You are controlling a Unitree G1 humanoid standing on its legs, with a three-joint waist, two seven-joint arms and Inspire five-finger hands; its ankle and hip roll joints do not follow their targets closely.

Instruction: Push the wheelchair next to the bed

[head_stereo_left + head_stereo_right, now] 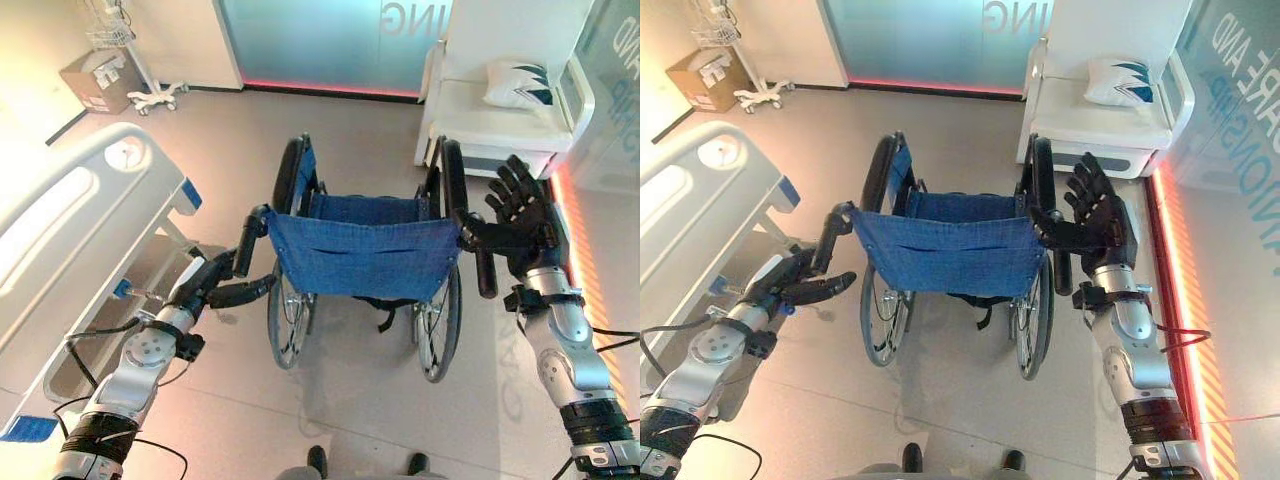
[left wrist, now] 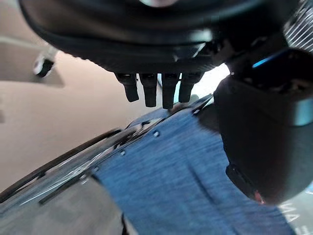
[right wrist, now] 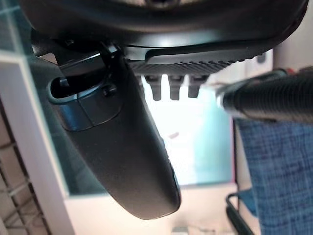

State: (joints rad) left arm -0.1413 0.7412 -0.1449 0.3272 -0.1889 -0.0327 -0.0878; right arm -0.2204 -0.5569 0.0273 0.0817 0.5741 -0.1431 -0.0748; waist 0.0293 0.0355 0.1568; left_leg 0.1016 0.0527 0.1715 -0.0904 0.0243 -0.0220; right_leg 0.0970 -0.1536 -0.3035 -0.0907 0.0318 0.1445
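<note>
A black-framed wheelchair with a blue fabric backrest (image 1: 365, 250) stands mid-floor, its back toward the camera. The white hospital bed (image 1: 70, 215) lies at nine o'clock, near it. The left hand (image 1: 215, 280), fingers relaxed and uncurled, rests beside the left push handle (image 1: 248, 240). The right hand (image 1: 520, 215), fingers spread open, sits just beside the right push handle (image 1: 485, 270).

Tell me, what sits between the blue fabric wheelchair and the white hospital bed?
Only bare floor and the robot's left hand, beside the wheelchair push handle, bed to its left; left eye view.
</note>
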